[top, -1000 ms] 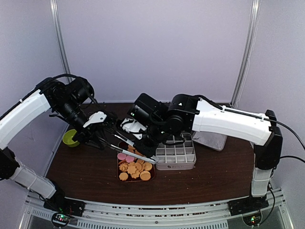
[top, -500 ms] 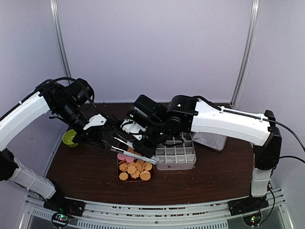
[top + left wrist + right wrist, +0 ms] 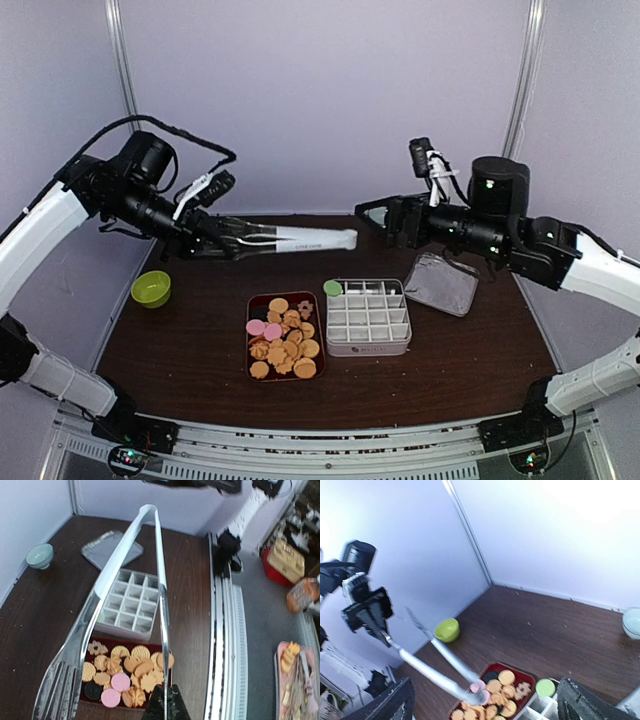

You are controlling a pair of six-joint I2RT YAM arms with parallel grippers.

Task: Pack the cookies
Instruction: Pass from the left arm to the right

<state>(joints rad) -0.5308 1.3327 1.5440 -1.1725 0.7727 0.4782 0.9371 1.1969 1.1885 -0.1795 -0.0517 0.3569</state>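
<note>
**A:** Left tool, quick?

**B:** The left gripper (image 3: 220,240) is clamped tight on the metal tongs (image 3: 300,240). They're up in the air and roughly level, with the free end pointing to 3 o'clock. On the left wrist view, one tong arm runs down to the gripper. The slotted arm splays off toward 7 o'clock.

**A:** Right one?

**B:** The right gripper (image 3: 378,218) is spread wide and holds nothing. It's raised and aimed at 9 o'clock, facing the tongs' tip with a gap between them. Its fingers (image 3: 390,705) sit at opposite bottom corners of its own wrist view.

**A:** Cookies?

**B:** The cookies (image 3: 284,342) are heaped in the red tray (image 3: 250,372) on the table (image 3: 450,350), toward 6 o'clock of centre. They're mostly golden, with two pink ones on the tray's 9 o'clock side and a few dark ones.

**A:** Any packed?

**B:** One green cookie (image 3: 332,288) is in the 11 o'clock corner cell of the compartment box (image 3: 368,335). The other cells look bare.

**A:** Box position?

**B:** It's just beside the tray at the tray's 3 o'clock.

**A:** Other items?

**B:** There's a green bowl (image 3: 151,289) at the tray's 9 o'clock, well apart from it. A silver tray (image 3: 443,283) is at the box's 2 o'clock. A pale bowl (image 3: 39,555) shows clearly on the wrist views only.
</note>
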